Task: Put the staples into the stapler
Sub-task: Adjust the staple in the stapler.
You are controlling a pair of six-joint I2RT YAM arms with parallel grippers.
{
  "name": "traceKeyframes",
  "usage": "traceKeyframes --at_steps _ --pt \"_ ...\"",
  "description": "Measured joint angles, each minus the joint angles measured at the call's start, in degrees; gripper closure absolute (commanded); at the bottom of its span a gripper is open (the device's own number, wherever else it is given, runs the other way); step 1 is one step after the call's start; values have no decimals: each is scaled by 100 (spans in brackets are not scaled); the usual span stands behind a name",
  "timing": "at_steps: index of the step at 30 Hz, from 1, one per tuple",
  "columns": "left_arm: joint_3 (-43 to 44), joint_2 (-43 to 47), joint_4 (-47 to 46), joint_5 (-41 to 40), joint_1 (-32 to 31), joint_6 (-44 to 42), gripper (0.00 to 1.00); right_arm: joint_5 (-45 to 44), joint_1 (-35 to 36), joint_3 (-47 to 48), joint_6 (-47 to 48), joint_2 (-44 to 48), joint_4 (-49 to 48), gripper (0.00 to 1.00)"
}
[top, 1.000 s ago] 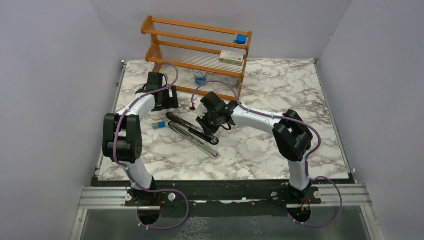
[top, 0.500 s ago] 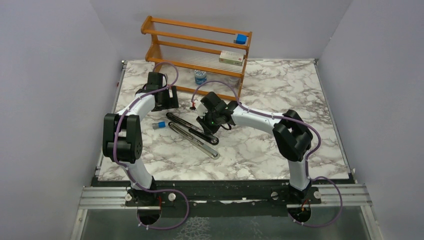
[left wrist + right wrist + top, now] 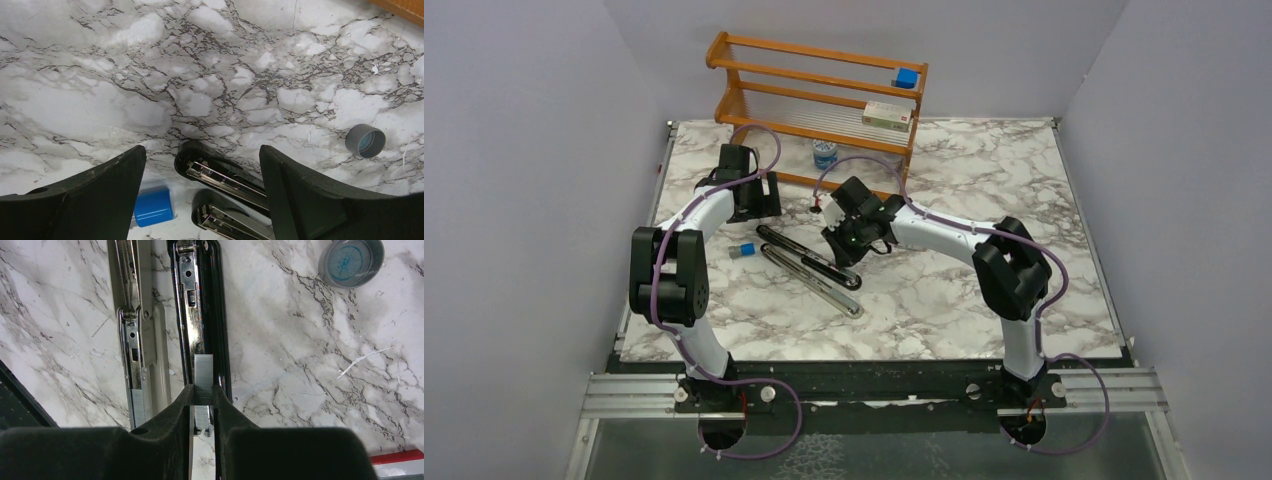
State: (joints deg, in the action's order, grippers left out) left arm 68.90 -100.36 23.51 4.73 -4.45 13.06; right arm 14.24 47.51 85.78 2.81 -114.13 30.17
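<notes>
With left jaws spread, right jaws pinch the staples (image 3: 203, 372), stapler (image 3: 200, 305) channel right beneath; next likely seating them squarely.

Robot test cell, probably a laboratory: plain grey walls (image 3: 514, 150) enclose a marble-patterned table (image 3: 1024, 190); robot arms (image 3: 944, 235) bolted to a metal rail (image 3: 624, 395); wooden rack (image 3: 824, 100) beyond them.

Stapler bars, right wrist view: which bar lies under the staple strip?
The black-rimmed bar, not the pale grey bar; the staples in the right tool sit over it.
</notes>
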Motion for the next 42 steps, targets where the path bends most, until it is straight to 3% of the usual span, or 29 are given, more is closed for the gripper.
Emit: traceKeyframes --at_steps 42 --pt "0 2 -2 0 0 0 14 343 -33 232 131 -170 216 83"
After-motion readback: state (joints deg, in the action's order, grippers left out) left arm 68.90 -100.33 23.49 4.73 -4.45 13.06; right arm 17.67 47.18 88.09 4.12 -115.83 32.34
